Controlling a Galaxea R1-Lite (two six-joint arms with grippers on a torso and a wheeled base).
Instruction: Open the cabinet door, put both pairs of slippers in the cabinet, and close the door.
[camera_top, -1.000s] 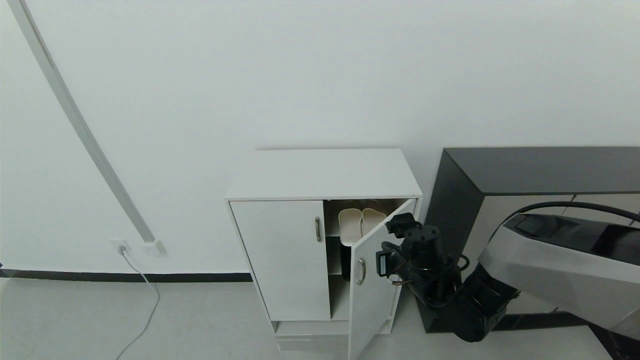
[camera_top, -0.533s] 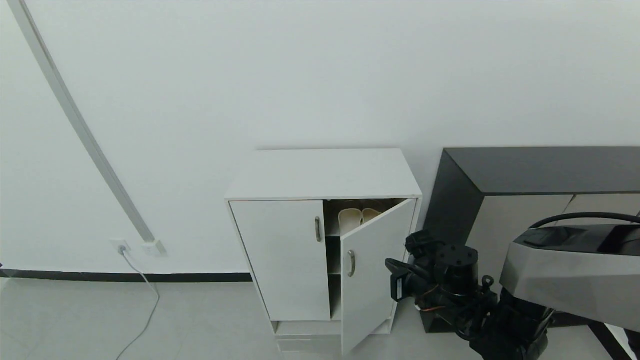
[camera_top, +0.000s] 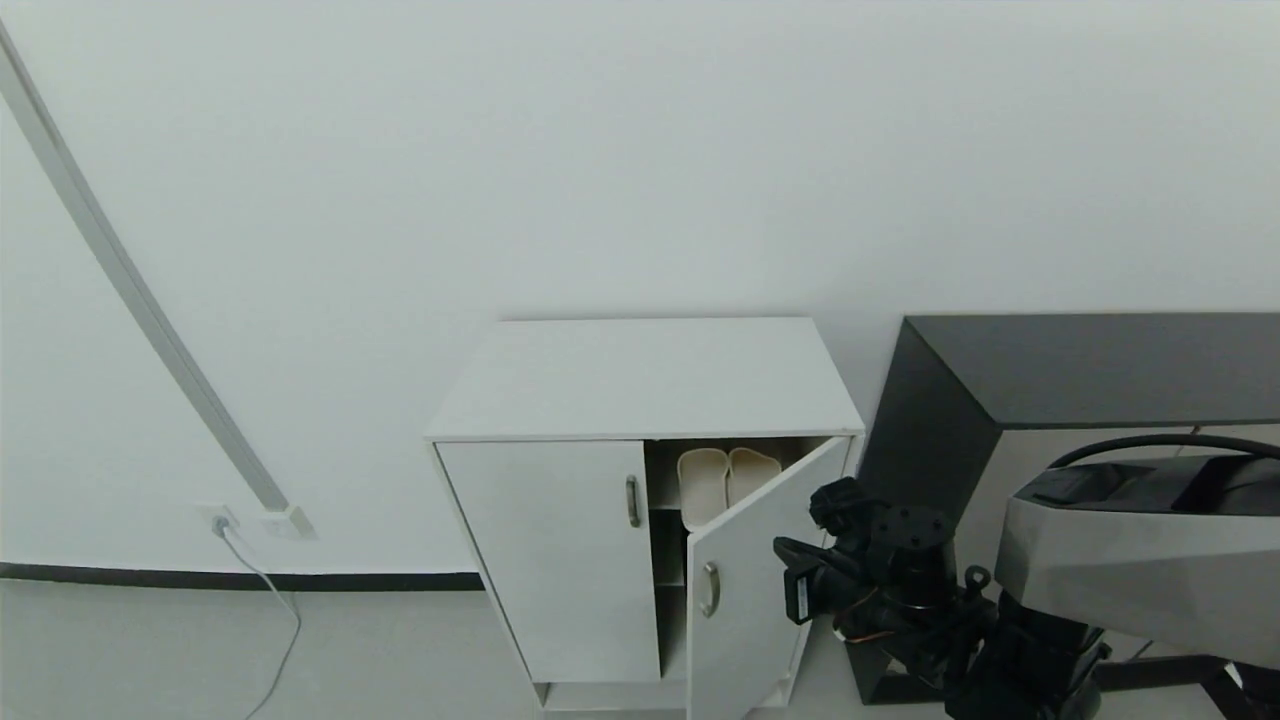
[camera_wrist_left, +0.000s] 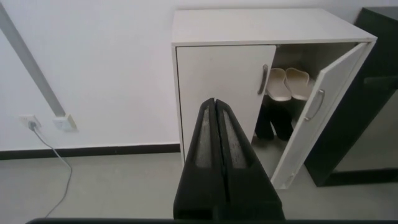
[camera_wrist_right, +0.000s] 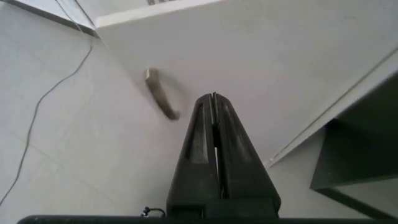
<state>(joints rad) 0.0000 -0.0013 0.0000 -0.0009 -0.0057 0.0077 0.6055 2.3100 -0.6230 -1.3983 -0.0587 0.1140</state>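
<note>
The white cabinet stands against the wall with its left door closed and its right door partly ajar. A cream pair of slippers lies on the upper shelf, and a black pair sits on the shelf below. My right gripper is shut with nothing in it, just outside the ajar door's outer face, near the door handle. My left gripper is shut and empty, held well back from the cabinet front.
A dark cabinet with a mirrored front stands directly right of the white one. A wall socket with a trailing cable and a slanted conduit are at the left. Open floor lies before the cabinet.
The right door is still partly ajar, and my right arm has drawn back and lower. The head camera has shifted, so the cabinet sits lower in view.
</note>
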